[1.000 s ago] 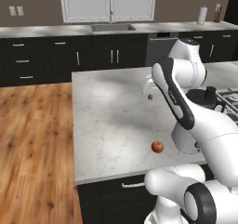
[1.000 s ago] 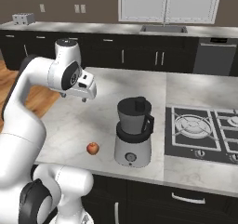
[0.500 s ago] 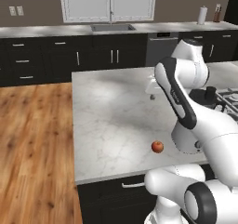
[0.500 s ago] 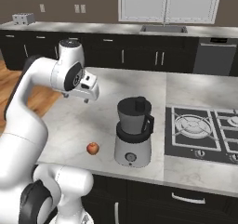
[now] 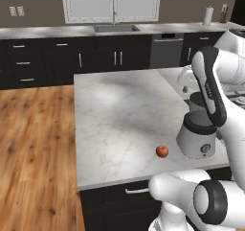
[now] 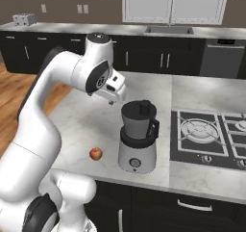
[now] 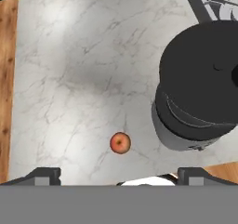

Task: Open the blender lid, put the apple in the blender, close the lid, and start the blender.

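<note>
progress: nothing of the task looks done yet; lid off, apple in, lid back on and start are all left.
blender lid (image 6: 139, 111): black disc seated on top of the jar, knob up.
blender (image 6: 138, 136): upright near the bench's (image 5: 115, 110) front edge, left of the hob (image 6: 211, 137); what is inside the dark jar cannot be told.
apple (image 5: 162, 151): on the bench, just left of the blender base, apart from it.
end effector (image 6: 115, 92): fingers spread apart, holding nothing, hanging above the bench left of and a little above the lid.
next step, judged: come over the lid knob.
</note>
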Motion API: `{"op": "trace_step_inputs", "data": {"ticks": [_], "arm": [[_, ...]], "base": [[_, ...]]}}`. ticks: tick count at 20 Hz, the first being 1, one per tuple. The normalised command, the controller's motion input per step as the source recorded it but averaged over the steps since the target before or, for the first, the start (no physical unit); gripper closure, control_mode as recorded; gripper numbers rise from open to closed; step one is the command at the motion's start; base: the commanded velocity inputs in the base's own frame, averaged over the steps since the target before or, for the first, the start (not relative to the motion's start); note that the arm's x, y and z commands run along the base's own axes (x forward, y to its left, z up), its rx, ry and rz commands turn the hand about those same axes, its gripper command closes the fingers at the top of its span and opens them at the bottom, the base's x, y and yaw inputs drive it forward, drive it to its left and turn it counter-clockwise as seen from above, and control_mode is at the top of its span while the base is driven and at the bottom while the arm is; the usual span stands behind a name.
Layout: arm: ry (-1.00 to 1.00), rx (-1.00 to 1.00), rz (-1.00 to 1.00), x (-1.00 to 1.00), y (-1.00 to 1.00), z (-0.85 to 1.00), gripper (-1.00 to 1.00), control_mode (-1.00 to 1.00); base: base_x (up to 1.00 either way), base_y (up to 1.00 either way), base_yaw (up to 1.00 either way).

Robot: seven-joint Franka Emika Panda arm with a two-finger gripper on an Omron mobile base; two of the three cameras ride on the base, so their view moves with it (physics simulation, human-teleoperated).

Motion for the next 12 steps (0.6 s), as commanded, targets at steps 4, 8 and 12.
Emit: {"op": "trace_step_inputs", "data": {"ticks": [4, 8, 12], "arm": [[0.13, -0.11, -0.27, -0.02, -0.54, 0.22, -1.00, -1.00], [0.14, -0.09, -0.23, 0.10, -0.64, 0.01, -1.00, -1.00], [0.09, 0.00, -0.17, 0.20, -0.91, 0.00, -1.00, -1.00]], "base": [[0.00, 0.00, 0.00], [0.00, 0.00, 0.00], [0.00, 0.00, 0.00]]}}
